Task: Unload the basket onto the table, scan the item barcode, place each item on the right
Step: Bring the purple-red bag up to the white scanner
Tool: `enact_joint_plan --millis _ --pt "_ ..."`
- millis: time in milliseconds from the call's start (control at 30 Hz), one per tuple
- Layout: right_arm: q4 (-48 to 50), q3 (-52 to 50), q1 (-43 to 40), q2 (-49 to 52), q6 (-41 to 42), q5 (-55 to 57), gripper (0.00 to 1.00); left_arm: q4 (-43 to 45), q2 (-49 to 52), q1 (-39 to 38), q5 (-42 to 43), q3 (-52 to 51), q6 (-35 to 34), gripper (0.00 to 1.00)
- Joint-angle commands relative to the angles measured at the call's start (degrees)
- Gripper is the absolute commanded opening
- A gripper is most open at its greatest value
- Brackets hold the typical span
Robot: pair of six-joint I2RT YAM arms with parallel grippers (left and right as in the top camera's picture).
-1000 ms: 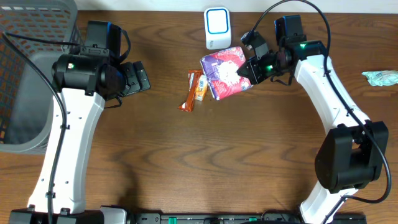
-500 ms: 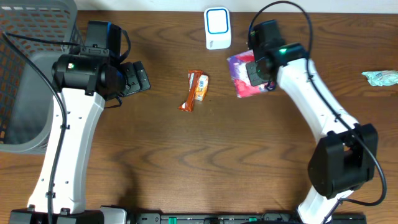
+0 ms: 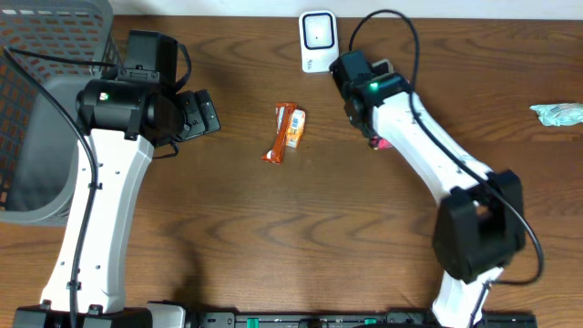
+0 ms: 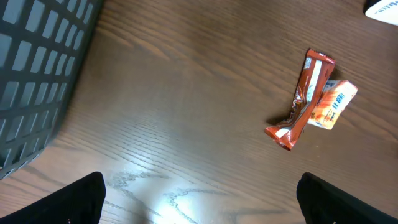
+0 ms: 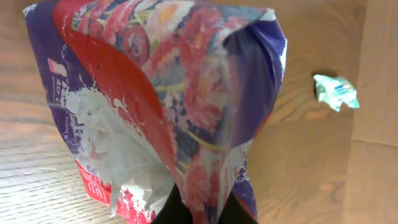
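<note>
Overhead view of a wooden table (image 3: 273,237). The right gripper (image 5: 193,208), clenched on a purple floral packet (image 5: 168,106), has swung it from two o'clock in toward the white scanner (image 3: 317,41) at twelve o'clock. The packet now hangs mostly hidden under the arm (only a pink corner shows). Its barcode is probably nearing the scanner's face. The left gripper (image 3: 211,114) waits at nine o'clock, spread wide.
</note>
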Motion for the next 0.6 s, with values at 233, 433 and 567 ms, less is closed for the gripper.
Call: enact_joint_plan --millis 233,433,567 --pt "2.84 0.92 8.81 3.45 4.13 -9.4 0.54 -0.17 -0.52 0.2 -0.52 0.0 0.31 0.98" --pt "-0.85 6.91 10.67 3.45 6.99 -13.79 0.8 -0.17 -0.52 0.2 -0.52 0.0 0.31 0.98" --pt "-6.71 14.62 9.44 3.43 7.98 -16.17 0.88 -0.15 -0.52 0.2 -0.52 0.0 0.31 0.98"
